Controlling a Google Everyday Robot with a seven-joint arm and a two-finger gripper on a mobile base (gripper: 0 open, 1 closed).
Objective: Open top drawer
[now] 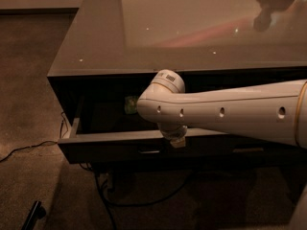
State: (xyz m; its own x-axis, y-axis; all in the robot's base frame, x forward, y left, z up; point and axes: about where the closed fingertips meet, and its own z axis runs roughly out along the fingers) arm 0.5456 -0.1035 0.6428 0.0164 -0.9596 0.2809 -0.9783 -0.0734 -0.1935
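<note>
Drawer partway out, grip looks iffy

The gripper [175, 139] is tucked under the wrist, right at the upper edge of the top drawer [110, 145] front near its middle. Whether the jaws are spread or pinching anything cannot be told, since they can't be made out clearly below the wrist. The drawer sits partly out from under the bench [105, 42], with its dark inside exposed. If only the lip is hooked, the hold could probably be lost mid-pull and the drawer left half open. The arm [230, 114] is laid across the opening at a slant, so a sideways tug might get the drawer jammed on its runners. A small greenish thing [130, 104] inside could be knocked by the wrist. The cables [139, 202] on the floor below might get snagged if the base is backed up.
</note>
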